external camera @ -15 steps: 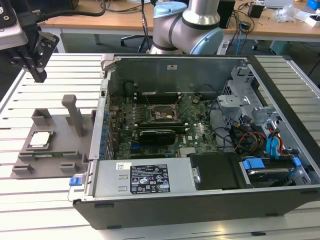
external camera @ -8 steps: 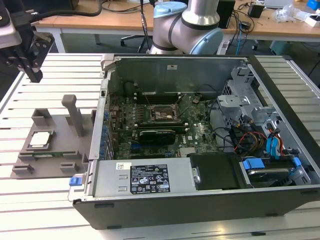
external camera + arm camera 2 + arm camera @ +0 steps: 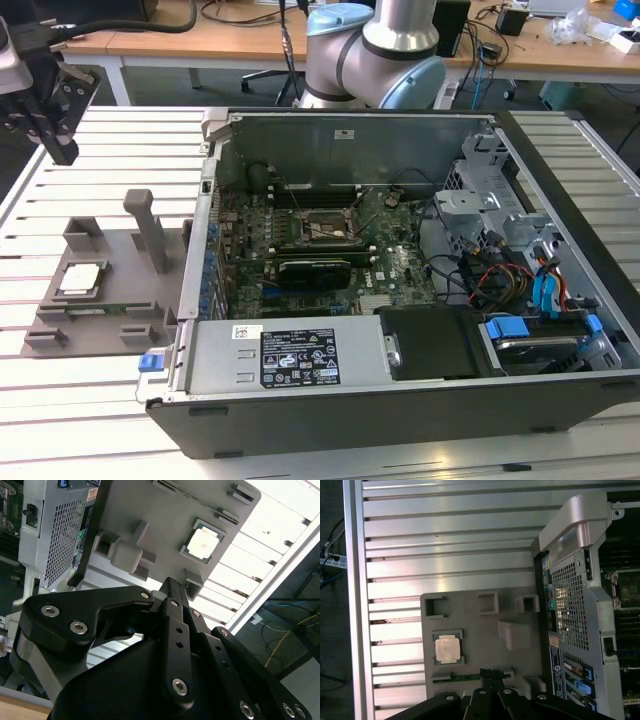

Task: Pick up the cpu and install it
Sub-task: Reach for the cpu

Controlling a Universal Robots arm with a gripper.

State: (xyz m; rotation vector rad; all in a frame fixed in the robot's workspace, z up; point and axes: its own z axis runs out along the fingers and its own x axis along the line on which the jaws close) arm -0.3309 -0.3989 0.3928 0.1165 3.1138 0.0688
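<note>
The cpu [image 3: 80, 278] lies flat in a recess of the grey holder tray [image 3: 125, 250], on the exterior view's left, beside the open computer case. In both wrist views the cpu [image 3: 202, 544] [image 3: 447, 647] shows its silver top plate. My gripper [image 3: 62, 150] hangs well above the table, behind the tray and apart from the cpu. Its black fingers [image 3: 172, 587] meet at the tips with nothing between them, so it is shut and empty. The gripper [image 3: 491, 672] points almost straight down. The motherboard socket [image 3: 322, 228] sits inside the case.
The open case [image 3: 400, 400] lies on the slatted metal table [image 3: 60, 400], with a power supply [image 3: 290, 355], cables and blue drive clips [image 3: 505, 328]. An upright grey post [image 3: 150, 228] rises from the tray. The arm's base [image 3: 375, 50] stands behind the case.
</note>
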